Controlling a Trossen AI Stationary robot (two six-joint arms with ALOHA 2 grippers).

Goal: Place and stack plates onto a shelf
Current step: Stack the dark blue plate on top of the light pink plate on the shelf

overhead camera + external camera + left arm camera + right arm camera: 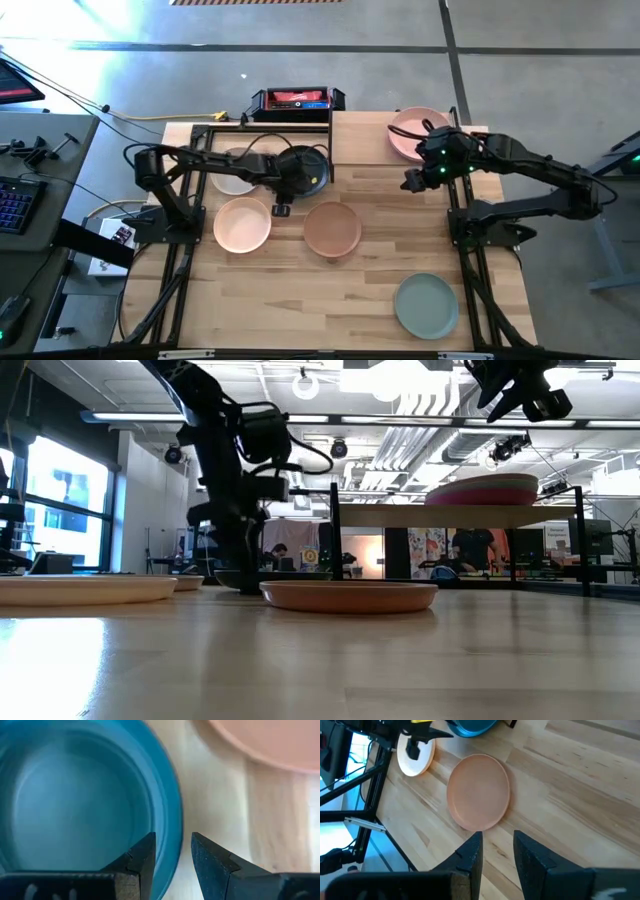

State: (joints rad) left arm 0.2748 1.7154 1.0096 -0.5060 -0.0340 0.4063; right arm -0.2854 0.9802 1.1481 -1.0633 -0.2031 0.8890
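Note:
My left gripper (173, 840) (290, 190) is open and points down over the dark slate plate (75, 805) (315, 168), which looks blue in the left wrist view. One finger stands inside the plate's rim (172, 820) and one outside. My right gripper (498, 840) (412, 182) is open, holds nothing and hangs high (520, 400) over the table just in front of the shelf (400, 515). A stack of pinkish plates (480, 490) (415, 135) rests on the shelf panel. The tan plate (332, 228) (479, 790), peach plate (242, 224), cream plate (235, 172) and green plate (426, 305) lie flat on the table.
The shelf's black posts (335, 540) stand close to the slate plate's right side. A red-and-black box (297, 100) sits at the far edge. Bare tabletop lies in the middle near part (300, 300). People and desks show in the room beyond the table.

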